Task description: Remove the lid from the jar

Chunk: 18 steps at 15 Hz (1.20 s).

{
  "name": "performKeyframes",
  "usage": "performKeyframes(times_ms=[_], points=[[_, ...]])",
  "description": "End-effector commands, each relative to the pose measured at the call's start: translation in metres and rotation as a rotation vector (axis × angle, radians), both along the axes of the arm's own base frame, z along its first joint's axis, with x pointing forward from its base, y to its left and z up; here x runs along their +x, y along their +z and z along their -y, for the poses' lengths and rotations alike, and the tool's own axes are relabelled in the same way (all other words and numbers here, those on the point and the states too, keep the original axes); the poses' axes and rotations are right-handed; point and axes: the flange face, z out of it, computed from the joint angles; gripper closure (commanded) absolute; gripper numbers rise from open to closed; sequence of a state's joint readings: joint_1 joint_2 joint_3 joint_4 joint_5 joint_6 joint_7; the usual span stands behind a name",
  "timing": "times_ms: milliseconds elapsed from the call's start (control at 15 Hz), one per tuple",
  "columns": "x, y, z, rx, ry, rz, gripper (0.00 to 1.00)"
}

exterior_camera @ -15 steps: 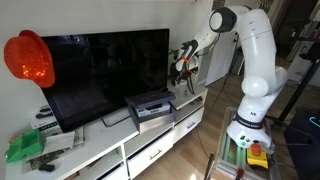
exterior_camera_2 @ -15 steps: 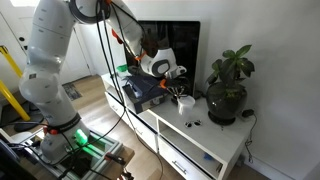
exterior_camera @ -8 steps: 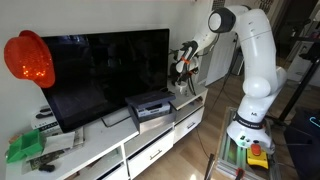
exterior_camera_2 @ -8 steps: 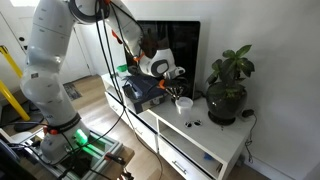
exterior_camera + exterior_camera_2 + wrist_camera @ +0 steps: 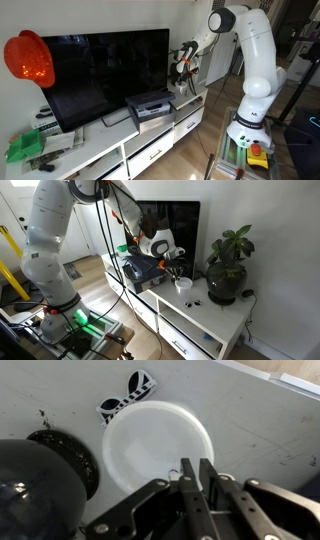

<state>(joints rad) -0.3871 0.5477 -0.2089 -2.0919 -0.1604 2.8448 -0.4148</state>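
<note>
The gripper [image 5: 195, 468] hung over a white round tub [image 5: 150, 440] on the white cabinet top [image 5: 250, 410]. Its fingers were drawn almost together, with only a sliver of gap between them (a thin loop showed at the tips, but whether they pinched it could not be told). The jar [image 5: 35, 490], dark and glossy, sat blurred at the lower left of the wrist view, just beside the tub and apart from the fingers. Sunglasses [image 5: 128, 395] lay beyond the tub

Arm [image 5: 252, 45] outstretched, fingers [image 5: 206, 485] almost together.
</note>
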Motion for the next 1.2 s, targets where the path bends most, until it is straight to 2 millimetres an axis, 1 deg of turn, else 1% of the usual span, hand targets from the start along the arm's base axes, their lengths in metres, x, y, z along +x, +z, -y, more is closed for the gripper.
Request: performKeyframes(times_ms=[0,133,333,400,533,600,800,867,933,1000,1067,1133], points=[[-0.005,0.013,-0.011,0.011,0.006,0.001,0.53],[-0.003,0.009,-0.015,0.020,0.012,-0.003,0.40],[-0.002,-0.001,-0.020,0.037,0.016,-0.017,0.18],[-0.002,-0.004,-0.021,0.042,0.019,-0.020,0.33],[-0.002,-0.006,-0.024,0.047,0.022,-0.027,0.58],[-0.002,-0.007,-0.024,0.048,0.023,-0.029,0.61],[-0.002,-0.006,-0.022,0.041,0.020,-0.032,0.84],[-0.002,-0.006,-0.021,0.039,0.020,-0.033,0.90],[-0.002,-0.006,-0.020,0.038,0.018,-0.031,0.61],[-0.002,-0.005,-0.019,0.038,0.018,-0.030,0.51],[-0.003,-0.003,-0.018,0.035,0.019,-0.026,0.50],[-0.003,-0.002,-0.017,0.033,0.018,-0.024,0.44]])
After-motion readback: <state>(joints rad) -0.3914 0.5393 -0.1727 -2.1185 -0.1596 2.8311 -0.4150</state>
